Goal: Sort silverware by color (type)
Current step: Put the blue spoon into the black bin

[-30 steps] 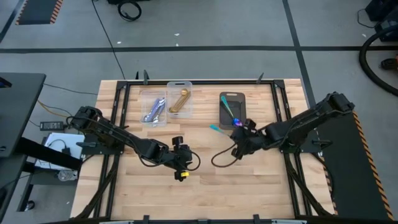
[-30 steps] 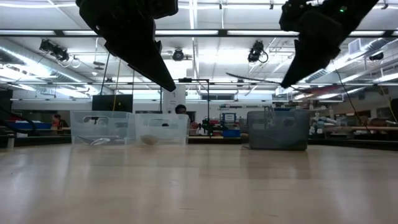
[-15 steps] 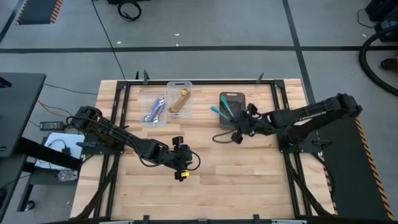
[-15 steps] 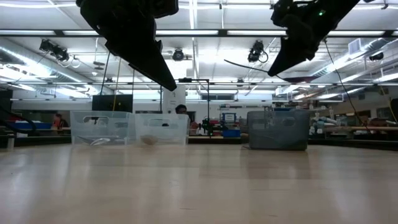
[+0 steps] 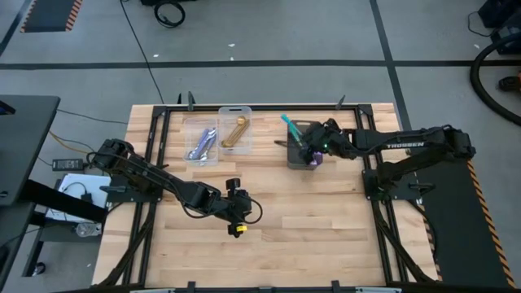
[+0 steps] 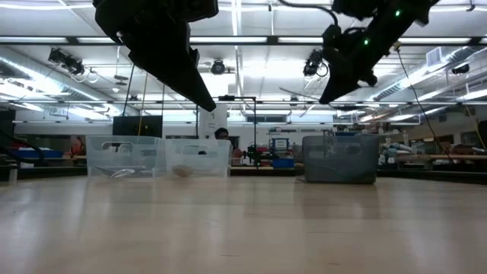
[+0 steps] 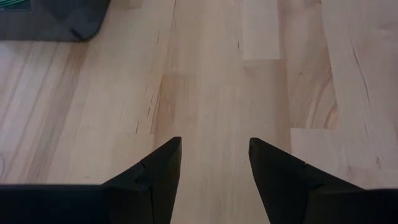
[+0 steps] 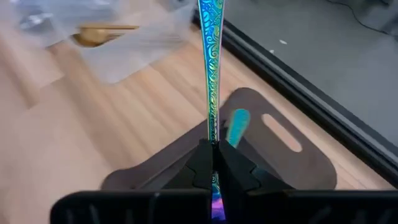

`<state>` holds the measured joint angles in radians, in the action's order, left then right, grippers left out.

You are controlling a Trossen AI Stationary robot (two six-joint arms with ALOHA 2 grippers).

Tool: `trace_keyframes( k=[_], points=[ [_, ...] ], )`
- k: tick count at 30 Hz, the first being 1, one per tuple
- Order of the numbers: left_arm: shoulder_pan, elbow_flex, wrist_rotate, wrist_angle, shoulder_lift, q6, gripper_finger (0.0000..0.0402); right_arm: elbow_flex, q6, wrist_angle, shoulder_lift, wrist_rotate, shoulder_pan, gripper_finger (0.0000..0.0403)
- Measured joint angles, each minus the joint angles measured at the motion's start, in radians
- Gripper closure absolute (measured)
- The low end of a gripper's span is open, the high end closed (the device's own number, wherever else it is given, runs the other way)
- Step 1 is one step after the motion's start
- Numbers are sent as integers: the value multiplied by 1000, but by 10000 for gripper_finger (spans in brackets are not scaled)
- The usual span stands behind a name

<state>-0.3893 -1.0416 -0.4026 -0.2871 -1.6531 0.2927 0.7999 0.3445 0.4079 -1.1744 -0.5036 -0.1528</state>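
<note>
The right gripper [image 5: 312,147] hangs over the dark grey bin [image 5: 298,130] at the far right of the table, its fingers pinched on the bowl end of an iridescent spoon [image 8: 211,62] whose teal handle [image 5: 288,124] runs out ahead of the fingers along the gripper's own line, toward the table's far edge. Directly beneath, inside the bin, another teal-handled spoon [image 8: 236,126] already lies, so the held spoon's long axis sits roughly along the bin's length and a release from here would likely drop it inside. Just to the left stand two clear bins, one holding gold spoons [image 5: 236,130], the other silver spoons [image 5: 202,143]. The left gripper [image 5: 235,208] waits mid-table, fingers spread over bare wood, well apart from all the bins.
</note>
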Motion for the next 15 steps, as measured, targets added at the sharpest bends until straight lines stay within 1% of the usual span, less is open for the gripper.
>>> trace_keyframes(
  k=[2, 8, 12, 15],
  points=[
    [0, 0, 0, 0, 0, 9, 205, -41, -4, -67, 0, 12, -42, 389],
    [0, 0, 0, 0, 0, 10, 205, -209, -32, -355, -2, 114, -163, 389],
    [0, 0, 0, 0, 0, 10, 205, -284, -6, -429, -2, 185, -216, 389],
    [4, 0, 0, 2, 0, 10, 205, -314, 23, -438, -2, 207, -219, 388]
  ],
)
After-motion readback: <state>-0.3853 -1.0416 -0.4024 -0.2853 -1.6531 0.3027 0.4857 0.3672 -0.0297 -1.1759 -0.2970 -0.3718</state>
